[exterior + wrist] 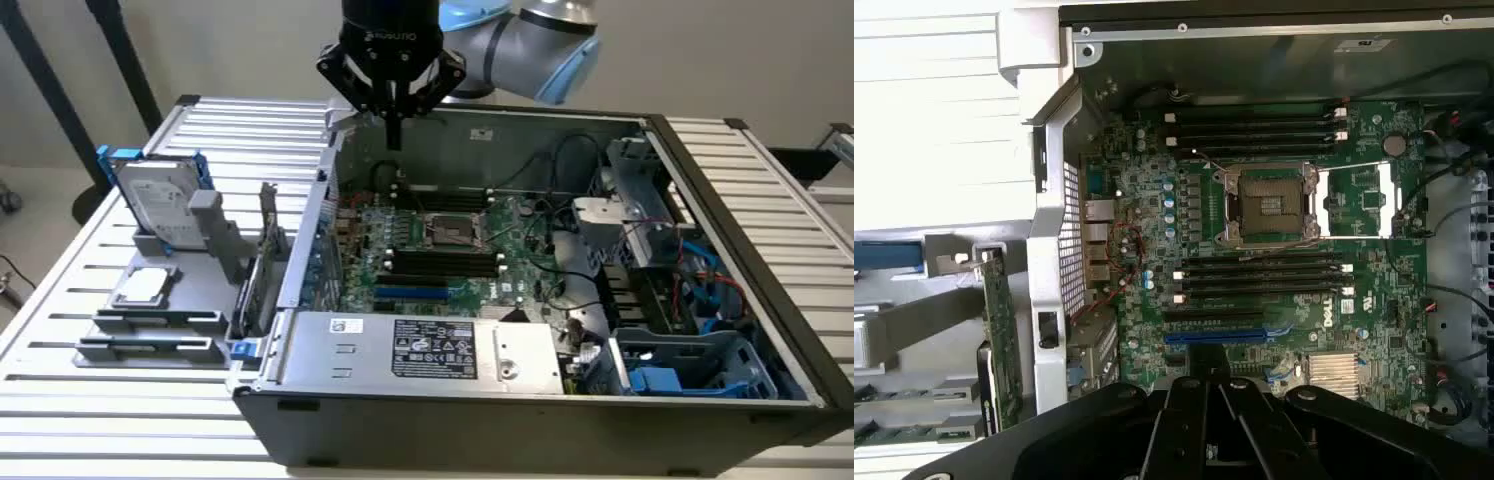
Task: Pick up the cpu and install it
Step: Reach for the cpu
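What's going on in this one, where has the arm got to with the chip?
A single robot arm holds its claw shut and empty above the far side of the open computer case. The cpu lies on the grey fixture outside the case, at the exterior view's left, in front of the upright hard drive. The motherboard's socket is open and empty, so the chip is neither picked up nor installed yet.

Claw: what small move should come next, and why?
Probably travel toward the exterior view's left, to the cpu lying on the grey holder: the claw hangs shut and empty over the case, and the socket is bare.
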Robot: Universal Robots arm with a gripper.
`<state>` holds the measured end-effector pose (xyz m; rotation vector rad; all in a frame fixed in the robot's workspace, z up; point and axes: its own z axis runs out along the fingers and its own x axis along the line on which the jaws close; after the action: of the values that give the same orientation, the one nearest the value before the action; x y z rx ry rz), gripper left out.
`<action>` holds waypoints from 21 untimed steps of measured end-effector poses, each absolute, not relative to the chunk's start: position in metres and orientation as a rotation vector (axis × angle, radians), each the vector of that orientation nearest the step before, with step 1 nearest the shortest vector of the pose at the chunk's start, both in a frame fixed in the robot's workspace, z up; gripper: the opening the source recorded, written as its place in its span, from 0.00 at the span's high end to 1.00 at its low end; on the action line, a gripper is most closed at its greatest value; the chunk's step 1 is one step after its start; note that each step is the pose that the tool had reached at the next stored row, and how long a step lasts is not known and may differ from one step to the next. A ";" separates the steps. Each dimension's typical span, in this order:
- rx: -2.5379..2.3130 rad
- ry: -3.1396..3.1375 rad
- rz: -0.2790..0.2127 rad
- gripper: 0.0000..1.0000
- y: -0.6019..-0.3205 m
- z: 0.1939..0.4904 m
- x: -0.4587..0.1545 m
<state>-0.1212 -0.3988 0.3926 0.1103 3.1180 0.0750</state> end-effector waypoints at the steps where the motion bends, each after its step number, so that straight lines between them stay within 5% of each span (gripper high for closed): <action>1: 0.110 3.118 0.075 0.89 -0.399 0.393 -0.121; 21: 0.110 3.117 0.075 0.89 -0.399 0.393 -0.153</action>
<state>-0.1530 -0.3988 0.3926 0.1104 3.1167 0.0750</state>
